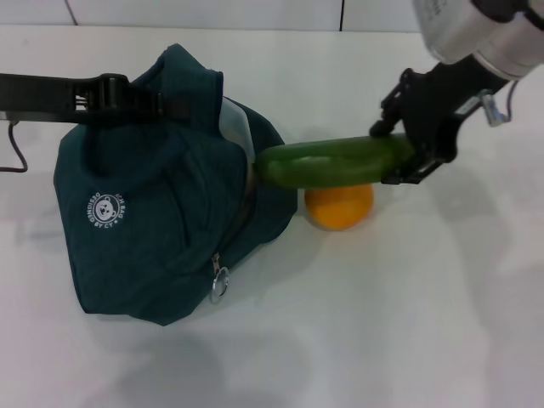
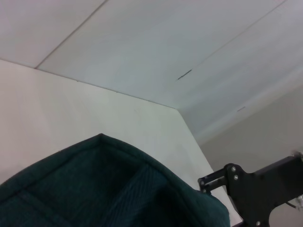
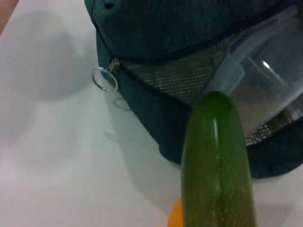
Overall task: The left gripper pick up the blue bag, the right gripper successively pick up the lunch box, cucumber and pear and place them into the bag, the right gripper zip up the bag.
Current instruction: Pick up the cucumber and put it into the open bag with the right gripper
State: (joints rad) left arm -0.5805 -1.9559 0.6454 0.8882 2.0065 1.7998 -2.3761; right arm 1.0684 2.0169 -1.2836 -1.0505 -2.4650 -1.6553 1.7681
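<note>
The blue bag [image 1: 161, 229] stands on the white table at the left, its mouth facing right; it also fills the near part of the left wrist view [image 2: 109, 189] and the far part of the right wrist view [image 3: 189, 42]. My left gripper [image 1: 149, 100] is shut on the bag's top handle. The lunch box [image 1: 235, 127] sits inside the mouth, against the foil lining [image 3: 265, 80]. My right gripper [image 1: 406, 144] is shut on the cucumber [image 1: 331, 161], held level with its free end at the bag's mouth [image 3: 215, 161]. The pear [image 1: 339, 206] lies on the table under the cucumber.
The ring zipper pull [image 1: 219, 285] hangs at the bag's front [image 3: 104, 79]. A black cable [image 1: 15, 157] loops at the far left. The table's back edge meets a wall with a dark seam [image 1: 342, 13]. The right arm's black claw shows farther off in the left wrist view [image 2: 258, 187].
</note>
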